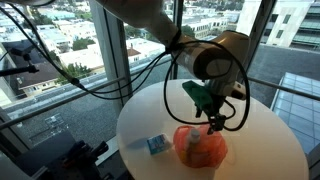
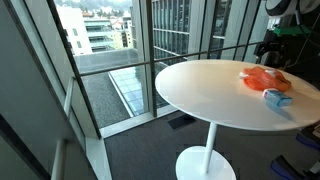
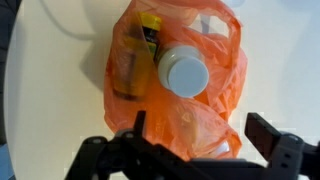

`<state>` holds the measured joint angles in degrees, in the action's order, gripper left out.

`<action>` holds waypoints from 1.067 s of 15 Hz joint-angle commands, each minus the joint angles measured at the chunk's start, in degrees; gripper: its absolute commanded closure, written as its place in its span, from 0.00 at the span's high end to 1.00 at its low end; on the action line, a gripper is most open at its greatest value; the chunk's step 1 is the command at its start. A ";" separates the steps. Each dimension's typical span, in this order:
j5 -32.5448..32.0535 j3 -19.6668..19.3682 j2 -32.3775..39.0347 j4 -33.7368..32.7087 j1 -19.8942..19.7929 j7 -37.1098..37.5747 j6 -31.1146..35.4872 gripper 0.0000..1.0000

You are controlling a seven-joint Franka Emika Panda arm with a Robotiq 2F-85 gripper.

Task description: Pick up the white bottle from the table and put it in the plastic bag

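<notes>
The white bottle (image 3: 183, 72) stands inside the orange plastic bag (image 3: 205, 125), its round white cap facing the wrist camera. A brown bottle with a yellow label (image 3: 133, 58) lies in the bag beside it. My gripper (image 3: 197, 130) is open and empty, hovering above the bag with its fingers spread over the bag's near edge. In both exterior views the bag (image 1: 200, 146) (image 2: 262, 79) sits on the round white table (image 1: 260, 135) (image 2: 205, 95), with the gripper (image 1: 212, 120) just above it.
A small blue packet (image 1: 157, 145) (image 2: 277, 97) lies on the table next to the bag. Black cables (image 1: 110, 85) hang from the arm. Tall windows (image 2: 110, 50) surround the table, which stands on a single pedestal (image 2: 207, 150).
</notes>
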<state>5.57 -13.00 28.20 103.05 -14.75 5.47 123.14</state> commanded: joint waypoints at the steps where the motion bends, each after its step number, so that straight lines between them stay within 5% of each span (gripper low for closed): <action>1: -0.72 0.45 -2.38 1.28 0.28 0.04 -0.18 1.00; 16: -3.37 1.50 -12.80 4.40 2.73 -2.12 -16.68 1.00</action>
<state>3.82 -11.74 19.41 105.40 -12.42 3.67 109.86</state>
